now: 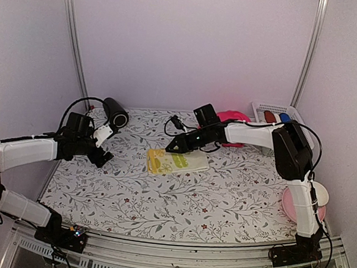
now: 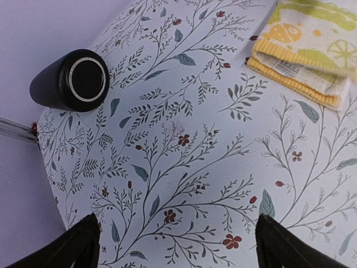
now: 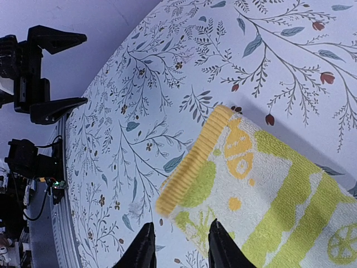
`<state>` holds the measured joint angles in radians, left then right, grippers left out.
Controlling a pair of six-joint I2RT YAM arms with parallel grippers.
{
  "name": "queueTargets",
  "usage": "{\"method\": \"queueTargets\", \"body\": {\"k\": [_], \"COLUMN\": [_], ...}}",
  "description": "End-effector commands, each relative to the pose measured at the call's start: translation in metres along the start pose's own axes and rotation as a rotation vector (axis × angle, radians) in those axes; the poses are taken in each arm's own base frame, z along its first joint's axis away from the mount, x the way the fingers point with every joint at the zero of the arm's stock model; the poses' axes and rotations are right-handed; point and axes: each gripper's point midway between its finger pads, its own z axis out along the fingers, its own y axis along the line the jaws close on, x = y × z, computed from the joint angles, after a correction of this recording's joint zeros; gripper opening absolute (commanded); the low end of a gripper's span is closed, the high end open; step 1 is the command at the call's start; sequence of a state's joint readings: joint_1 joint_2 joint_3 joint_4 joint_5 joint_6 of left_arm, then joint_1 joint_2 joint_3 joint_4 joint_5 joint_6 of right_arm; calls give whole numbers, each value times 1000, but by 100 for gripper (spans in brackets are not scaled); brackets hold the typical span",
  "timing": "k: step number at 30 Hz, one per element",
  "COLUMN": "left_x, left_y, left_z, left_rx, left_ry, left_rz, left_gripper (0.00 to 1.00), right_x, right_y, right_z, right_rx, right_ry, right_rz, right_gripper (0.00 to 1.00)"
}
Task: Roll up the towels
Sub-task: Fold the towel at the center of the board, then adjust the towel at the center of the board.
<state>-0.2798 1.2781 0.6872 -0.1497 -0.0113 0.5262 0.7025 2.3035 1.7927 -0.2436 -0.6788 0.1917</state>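
The right jaws stand a little apart with nothing between them, their tips just over the edge of a yellow and green towel [image 3: 268,195] close to its ribbed yellow hem; whether the tips touch the cloth I cannot tell. The towel lies flat on the flowered tabletop [image 1: 161,200], folded into two layers, spreading out from under these jaws towards the near side of the tabletop. Behind the right jaws, past the right arm [image 1: 252,134], something hot pink [image 1: 233,116] shows at the far edge of the tabletop, too hidden to name. Beyond it is a white basket [image 1: 277,108] with a red thing and a blue thing inside.

The left jaws are spread wide and hold nothing, hanging above bare tabletop well apart from the towel, which lies ahead of them and off to the right. Ahead and to their left a black cylinder [image 2: 72,81] lies on its side, its flat end turned towards them
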Motion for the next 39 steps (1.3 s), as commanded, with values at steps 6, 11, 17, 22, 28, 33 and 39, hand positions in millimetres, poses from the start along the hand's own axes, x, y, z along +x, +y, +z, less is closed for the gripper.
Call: {"method": "queueTargets", "body": {"k": [6,11,17,22,28,33,39], "left_x": [-30,-84,-133,-141,-150,-140,-108], "left_y": [8,-5,-49,-71,-86,-96,-111], "left_z": [5,10,33,66,92,113,137], "left_rx": [25,114,268,363,420,412,400], "left_ry": [-56,-149,-200,-146,-143,-92,10], "left_rz": [-34,-23,12,1,-10,16,37], "left_gripper": [97,93,82,85,47,28,19], "right_x": [-19,-11,11,19,27,32,32], "right_y": [3,-37,-68,-83,-91,-99,-105], "right_z": [-27,-61,-57,-53,-47,-45,-45], "right_rx": [34,162,230,260,265,269,281], "right_ry": [-50,-93,-71,-67,-63,-65,-75], "right_rz": [-6,85,137,156,166,188,208], "right_gripper": [31,20,13,12,10,8,7]}}
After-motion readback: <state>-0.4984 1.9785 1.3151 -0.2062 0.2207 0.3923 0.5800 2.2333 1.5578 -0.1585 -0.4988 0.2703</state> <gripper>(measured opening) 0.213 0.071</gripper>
